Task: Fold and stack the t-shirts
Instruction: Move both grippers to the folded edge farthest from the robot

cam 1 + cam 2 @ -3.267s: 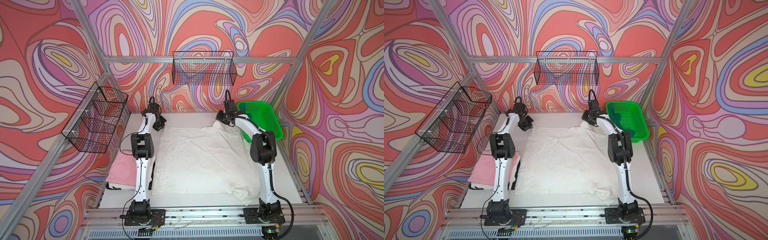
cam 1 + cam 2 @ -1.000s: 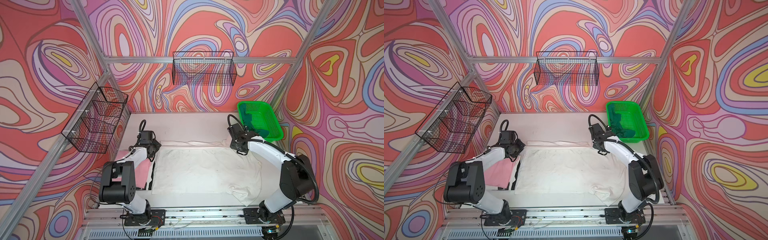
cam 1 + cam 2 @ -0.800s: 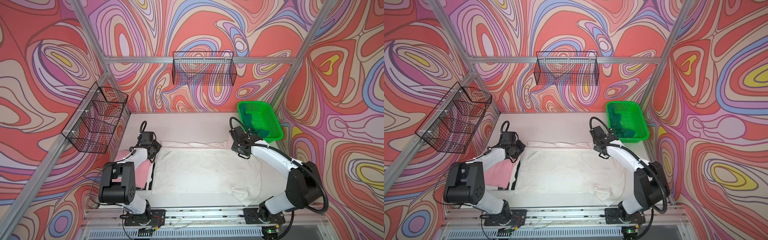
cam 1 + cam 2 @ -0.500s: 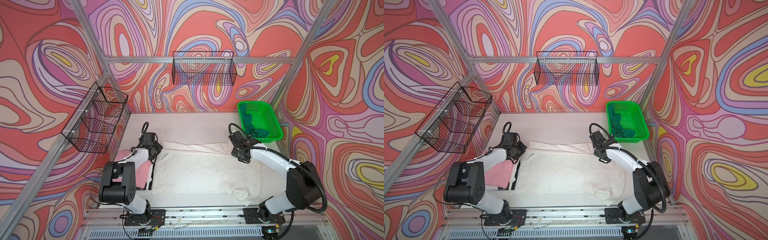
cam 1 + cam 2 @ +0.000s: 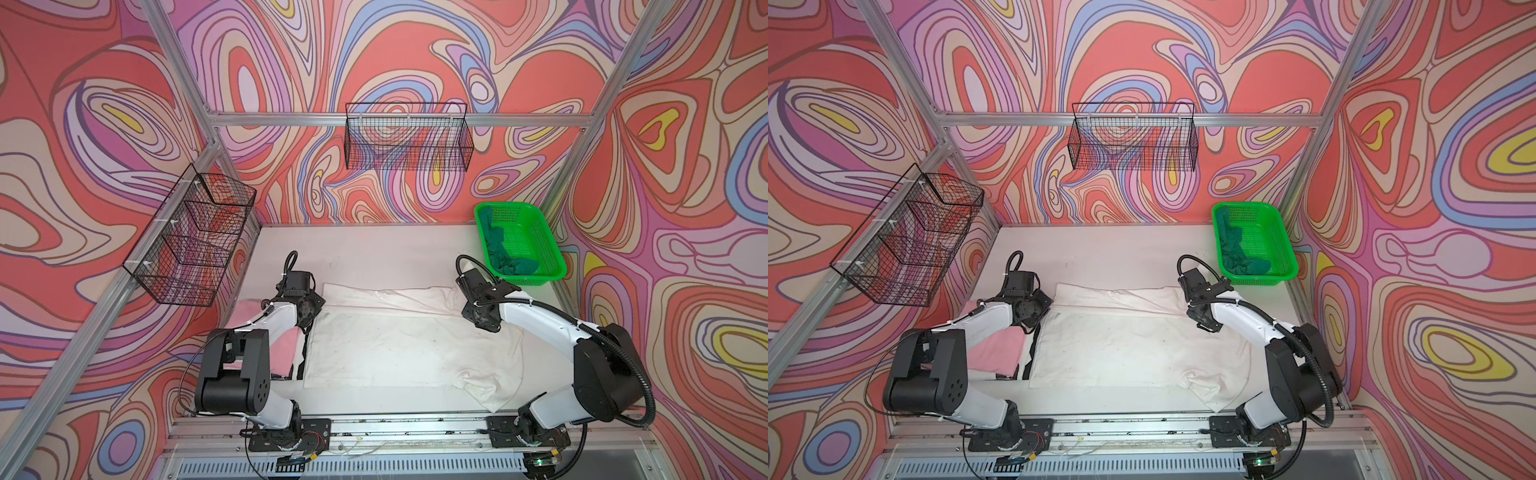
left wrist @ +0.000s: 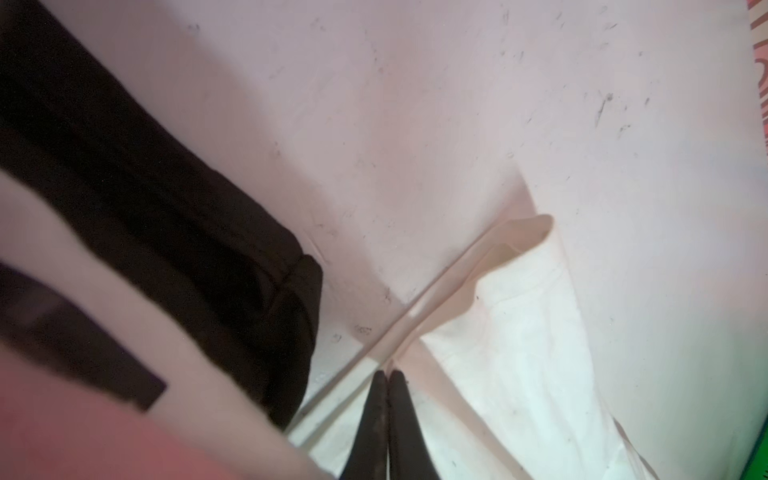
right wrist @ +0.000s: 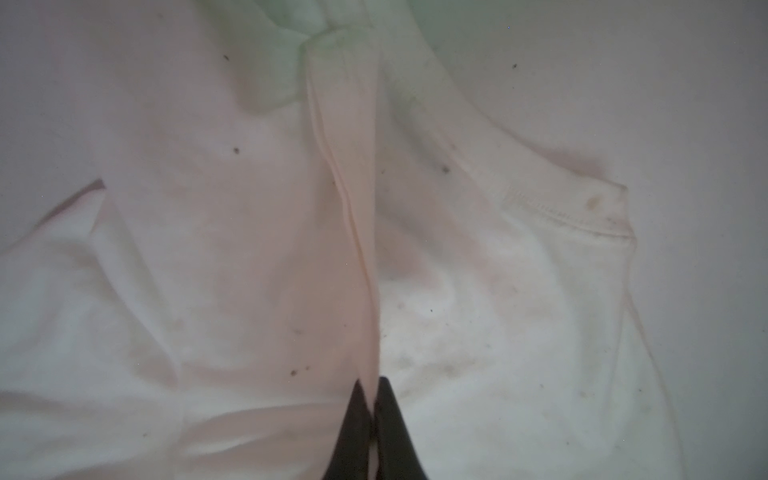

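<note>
The large white t-shirt lies spread over the middle of the table, with its far part doubled toward the front. My left gripper is shut on its left edge. My right gripper is shut on a pinched ridge of the shirt near the collar. A folded pink t-shirt rests at the left under my left arm. A dark green t-shirt lies crumpled in the green basket.
A black-and-white cloth lies under the pink shirt, next to the white shirt's left edge. Black wire baskets hang on the left wall and the back wall. Bare table lies beyond the fold.
Both grippers have come from the far edge toward the front, pulling the white shirt's far part over itself. The doubled band has widened over the last second.
</note>
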Robot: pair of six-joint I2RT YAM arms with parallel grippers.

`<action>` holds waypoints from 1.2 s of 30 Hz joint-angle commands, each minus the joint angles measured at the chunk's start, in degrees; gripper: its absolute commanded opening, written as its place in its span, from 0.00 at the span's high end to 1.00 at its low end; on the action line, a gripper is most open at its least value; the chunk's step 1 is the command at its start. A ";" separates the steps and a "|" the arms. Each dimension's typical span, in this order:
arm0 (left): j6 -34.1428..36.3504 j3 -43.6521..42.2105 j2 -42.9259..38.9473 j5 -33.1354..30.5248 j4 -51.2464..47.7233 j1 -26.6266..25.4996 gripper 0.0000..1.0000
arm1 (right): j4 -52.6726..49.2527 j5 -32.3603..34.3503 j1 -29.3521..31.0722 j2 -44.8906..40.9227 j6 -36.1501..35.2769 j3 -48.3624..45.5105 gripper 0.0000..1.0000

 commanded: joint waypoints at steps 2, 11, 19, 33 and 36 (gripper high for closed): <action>-1.73 -0.71 -0.84 -1.99 -2.31 -0.02 0.95 | -1.43 0.07 0.31 -1.00 2.88 -1.63 1.00; -2.47 1.47 -4.28 -2.98 -4.86 -0.02 0.58 | 0.40 -2.96 1.14 -3.40 4.23 -3.01 0.98; -1.99 4.18 -7.68 -2.15 -8.61 -0.78 0.49 | 2.38 -6.98 1.65 -7.07 3.33 -2.86 0.67; 3.60 10.61 5.60 4.83 -6.26 -2.82 0.46 | 0.43 -2.54 -0.37 -1.55 -10.86 8.10 0.38; 3.26 12.33 6.13 4.51 -6.51 -3.81 0.46 | 5.22 -6.37 -3.05 -1.28 -13.72 7.49 0.35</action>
